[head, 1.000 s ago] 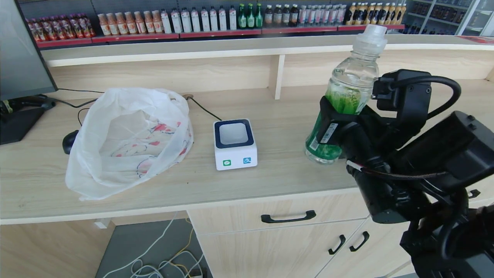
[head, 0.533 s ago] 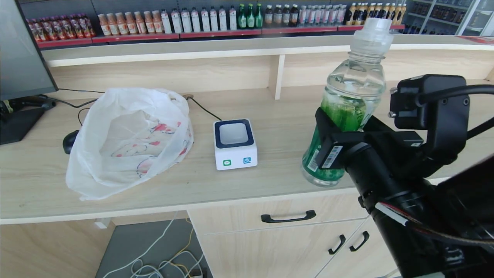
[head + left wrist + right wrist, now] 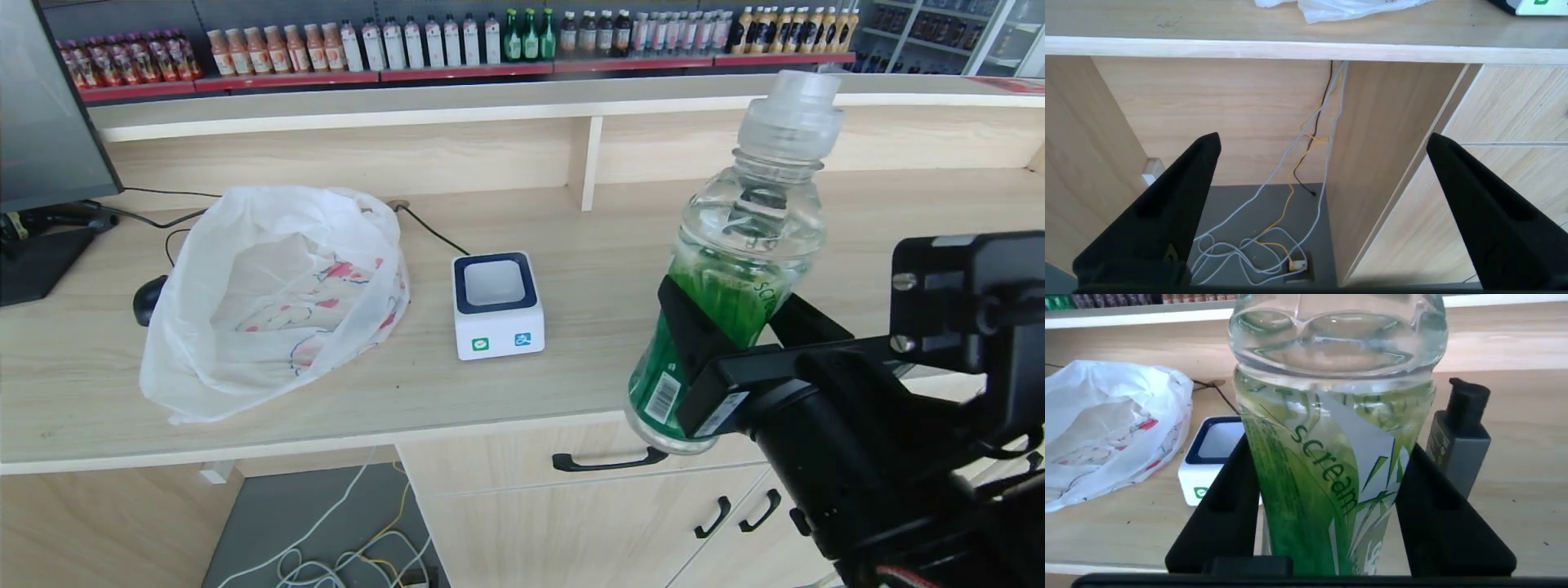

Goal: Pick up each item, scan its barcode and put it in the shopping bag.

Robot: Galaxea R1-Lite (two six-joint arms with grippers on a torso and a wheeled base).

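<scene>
Behind the table (image 3: 588, 269) runs a long shelf of drink bottles (image 3: 457, 41), and on the light wooden top the white shopping bag (image 3: 269, 294) lies open, with some printed packaging inside it. A dark mouse (image 3: 147, 300) sits just beside the bag on its far left side. To the right of the bag stands the small white scanner (image 3: 496, 304), its window facing up.

The right fingers (image 3: 684, 331) are clamped on the middle of the green-labelled bottle (image 3: 751, 220). It is held in the air, nearly upright, over the front edge of the table and well to the right of the scanner. Its barcode (image 3: 661, 398) shows low on the label. A small dark pump bottle (image 3: 1460, 433) stands on the table beyond it.

The left fingers (image 3: 1176, 204) are spread apart with nothing between them, low in front of the table, above loose cables (image 3: 1282, 237) on the floor.
</scene>
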